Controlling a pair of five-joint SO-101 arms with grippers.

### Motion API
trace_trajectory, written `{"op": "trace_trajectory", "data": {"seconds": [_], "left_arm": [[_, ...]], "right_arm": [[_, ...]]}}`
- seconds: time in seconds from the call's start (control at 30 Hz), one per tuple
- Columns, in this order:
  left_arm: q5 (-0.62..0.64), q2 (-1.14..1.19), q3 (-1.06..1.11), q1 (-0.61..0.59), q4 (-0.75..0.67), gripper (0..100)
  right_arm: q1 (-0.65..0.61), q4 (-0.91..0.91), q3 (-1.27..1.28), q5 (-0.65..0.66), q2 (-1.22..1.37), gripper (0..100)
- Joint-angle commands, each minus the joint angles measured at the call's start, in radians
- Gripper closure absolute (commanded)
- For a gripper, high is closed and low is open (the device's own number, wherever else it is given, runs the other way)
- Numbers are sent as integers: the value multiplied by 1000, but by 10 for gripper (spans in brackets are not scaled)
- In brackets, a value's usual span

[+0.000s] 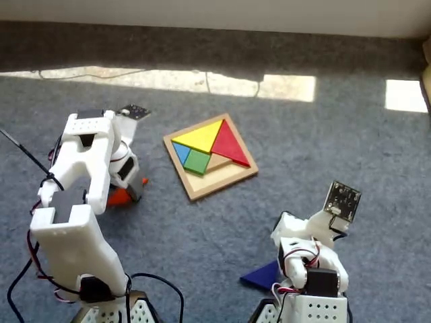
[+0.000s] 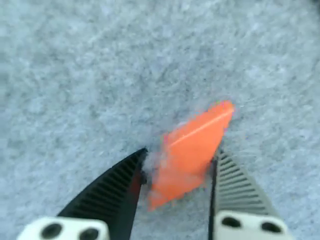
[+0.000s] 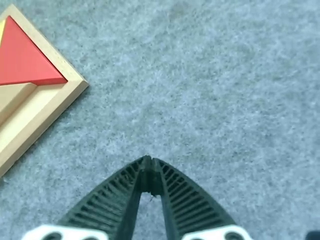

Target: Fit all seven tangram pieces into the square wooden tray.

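The square wooden tray (image 1: 222,182) lies mid-carpet and holds a yellow triangle (image 1: 199,136), a red triangle (image 1: 229,147), a blue piece (image 1: 180,153) and a green square (image 1: 196,161), with bare wood beside them. An orange piece (image 2: 192,150) lies left of the tray. My left gripper (image 2: 181,157) has a finger against each side of it, shut on it low over the carpet. A dark blue triangle (image 1: 264,276) lies by the right arm (image 1: 306,256). My right gripper (image 3: 150,161) is shut on nothing over bare carpet, a little off the tray's corner (image 3: 60,95).
Grey carpet runs all around the tray. A sunlit strip (image 1: 202,81) crosses the floor behind it. Black cables (image 1: 155,282) trail by the left arm's base.
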Motion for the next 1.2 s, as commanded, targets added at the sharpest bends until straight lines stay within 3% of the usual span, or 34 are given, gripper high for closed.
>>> {"op": "trace_trajectory", "data": {"seconds": [0.0, 0.2, 0.6, 0.87, 1.17], "left_arm": [[-12, -8, 7, 10, -26, 908], [-8, -36, 8, 76, -21, 995], [35, -420, 143, 318, -69, 995], [37, -344, 119, 498, -201, 995], [37, -133, -136, 590, -192, 995]], "right_arm": [[12, 5, 136, 12, -8, 988], [12, 5, 136, 12, -8, 988], [12, 5, 136, 12, -8, 988], [12, 5, 136, 12, -8, 988], [12, 5, 136, 12, -8, 988]]}}
